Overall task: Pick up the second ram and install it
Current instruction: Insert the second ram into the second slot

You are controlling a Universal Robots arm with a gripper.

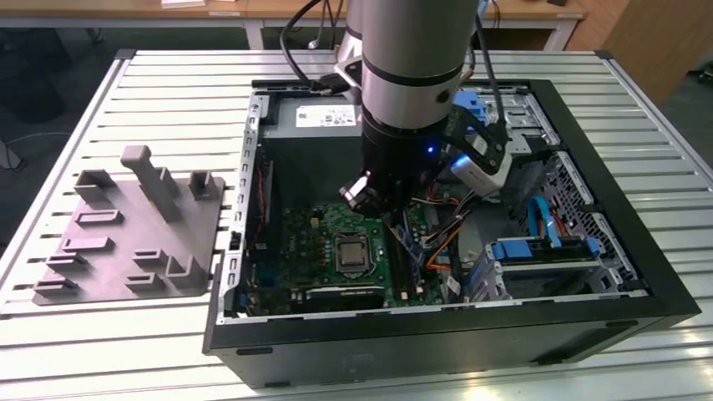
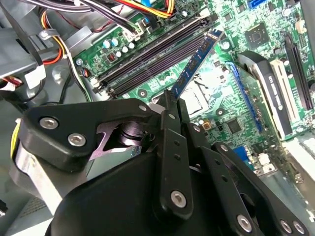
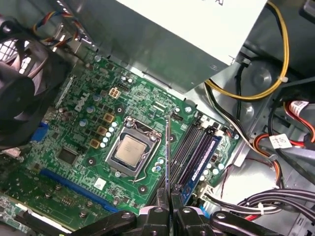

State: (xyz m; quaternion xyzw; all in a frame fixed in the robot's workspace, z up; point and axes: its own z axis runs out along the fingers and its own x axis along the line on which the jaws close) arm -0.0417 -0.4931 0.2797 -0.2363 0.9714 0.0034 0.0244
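My gripper [image 2: 172, 101] was pinched shut on one end of the second ram [image 2: 194, 61]. The stick hung above the motherboard [image 3: 74, 137], close to the memory slots [image 3: 187, 145]. I judged it needed squaring parallel over a free slot, then straight, even pressure downward.

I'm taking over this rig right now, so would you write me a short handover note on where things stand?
Gripper: shut on the second ram.
Ram: inside the computer case, held above the motherboard close beside the memory slots; not in a slot.
Done: the ram is picked up and over the board. Another blue strip seems to sit in one slot already.
Left: seating the held ram in a slot.
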